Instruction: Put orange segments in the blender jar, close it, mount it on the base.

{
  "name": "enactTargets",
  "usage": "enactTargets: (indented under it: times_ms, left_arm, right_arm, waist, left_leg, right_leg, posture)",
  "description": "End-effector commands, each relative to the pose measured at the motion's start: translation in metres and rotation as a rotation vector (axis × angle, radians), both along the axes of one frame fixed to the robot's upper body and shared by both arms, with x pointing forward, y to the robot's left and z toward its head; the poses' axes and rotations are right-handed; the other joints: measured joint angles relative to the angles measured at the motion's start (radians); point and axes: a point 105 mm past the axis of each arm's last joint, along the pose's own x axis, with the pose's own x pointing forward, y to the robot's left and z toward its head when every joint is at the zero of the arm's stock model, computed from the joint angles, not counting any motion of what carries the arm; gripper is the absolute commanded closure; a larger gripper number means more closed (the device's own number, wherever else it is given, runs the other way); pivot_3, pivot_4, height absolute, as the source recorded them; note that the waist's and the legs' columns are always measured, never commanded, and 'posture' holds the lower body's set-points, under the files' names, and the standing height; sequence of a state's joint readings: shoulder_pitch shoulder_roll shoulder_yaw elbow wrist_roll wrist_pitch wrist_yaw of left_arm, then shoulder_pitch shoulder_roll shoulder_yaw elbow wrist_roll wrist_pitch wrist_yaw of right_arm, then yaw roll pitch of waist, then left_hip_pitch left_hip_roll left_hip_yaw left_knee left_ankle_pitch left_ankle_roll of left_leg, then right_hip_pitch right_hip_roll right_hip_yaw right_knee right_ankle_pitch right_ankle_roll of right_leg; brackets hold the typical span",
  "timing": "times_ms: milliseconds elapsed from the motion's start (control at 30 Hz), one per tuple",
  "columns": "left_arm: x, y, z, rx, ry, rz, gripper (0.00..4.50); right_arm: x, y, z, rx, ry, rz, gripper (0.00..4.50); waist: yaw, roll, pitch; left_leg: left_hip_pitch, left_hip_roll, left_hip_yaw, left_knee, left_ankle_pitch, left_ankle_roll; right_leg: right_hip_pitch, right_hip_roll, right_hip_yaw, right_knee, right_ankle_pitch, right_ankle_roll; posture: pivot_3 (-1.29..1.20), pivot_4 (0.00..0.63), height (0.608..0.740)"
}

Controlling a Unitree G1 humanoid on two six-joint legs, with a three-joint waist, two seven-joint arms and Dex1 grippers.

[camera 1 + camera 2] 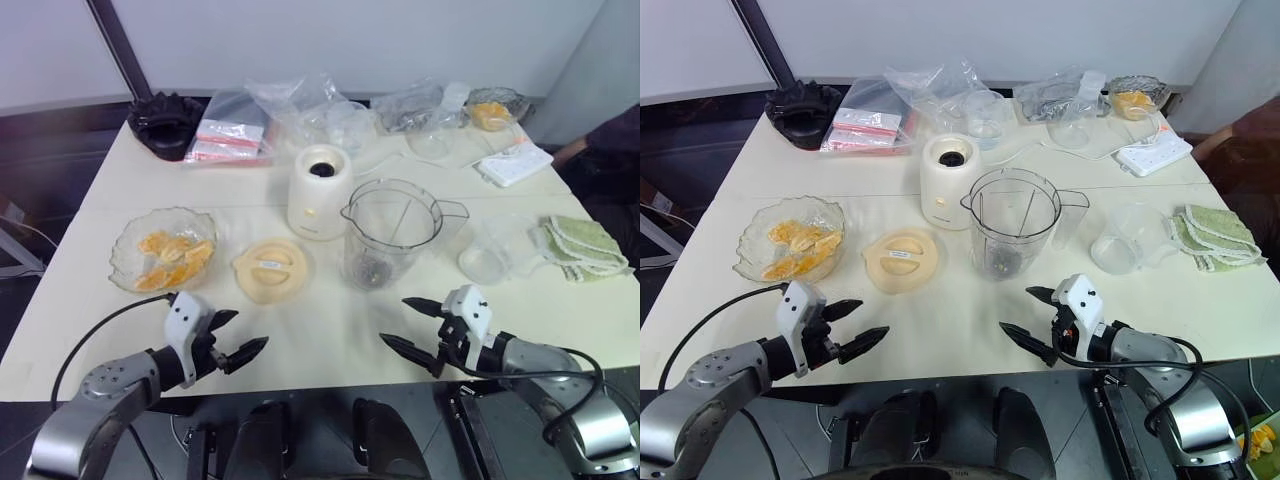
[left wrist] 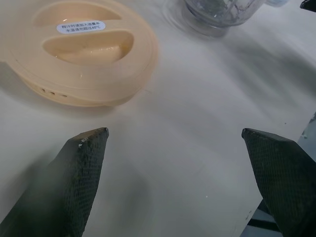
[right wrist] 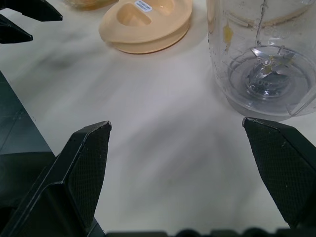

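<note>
Orange segments (image 1: pixel 168 258) lie in a scalloped glass bowl (image 1: pixel 125 270) at the left of the table. In the middle stands the clear blender jar (image 1: pixel 390 235), upright and uncovered, its blades (image 3: pixel 266 79) bare at the bottom. Just left of and behind the jar is the cream base (image 1: pixel 320 190). The jar's pale-orange lid (image 1: pixel 270 270) lies flat between bowl and jar. My left gripper (image 1: pixel 250 330) hovers open near the front edge, in front of the lid. My right gripper (image 1: pixel 394 320) hovers open in front of the jar. Neither holds anything.
A black jagged-rimmed piece (image 1: pixel 165 125) and plastic bags (image 1: pixel 235 135) sit at the back. A small clear cup (image 1: pixel 488 252) and green cloths (image 1: pixel 585 250) lie at the right. A white power strip (image 1: pixel 515 163) and another glass bowl (image 1: pixel 493 108) are back right. A person's arm (image 1: pixel 600 140) shows at the right edge.
</note>
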State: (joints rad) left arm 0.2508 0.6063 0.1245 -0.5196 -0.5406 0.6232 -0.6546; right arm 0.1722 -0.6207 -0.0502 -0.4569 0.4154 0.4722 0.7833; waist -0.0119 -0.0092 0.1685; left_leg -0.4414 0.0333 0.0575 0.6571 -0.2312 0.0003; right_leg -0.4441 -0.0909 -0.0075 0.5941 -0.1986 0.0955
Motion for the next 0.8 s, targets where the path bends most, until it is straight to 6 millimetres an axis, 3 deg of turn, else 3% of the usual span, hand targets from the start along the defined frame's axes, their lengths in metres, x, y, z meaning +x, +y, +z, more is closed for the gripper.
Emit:
enactTargets:
  times_ms: [33,800]
  left_arm:
    - [-0.002,-0.004,0.006,0.0,-0.027,-0.036,0.0]
    - [0.0,-0.008,0.016,-0.005,-0.052,-0.062,0.0]
  right_arm:
    - [-0.001,0.002,0.006,0.003,-0.033,0.012,0.05]
    - [0.001,-0.001,0.008,-0.012,-0.039,0.019,0.05]
  waist:
    - [0.0,0.0,0.0]
    - [0.0,0.0,0.0]
  left_leg:
    - [0.0,0.0,0.0,0.0,0.0,0.0]
    - [0.0,0.0,0.0,0.0,0.0,0.0]
  right_leg:
    - [0.0,0.0,0.0,0.0,0.0,0.0]
    - [0.0,0.0,0.0,0.0,0.0,0.0]
  posture:
    - [0.0,0.15,0.74]
    - [0.0,0.15,0.74]
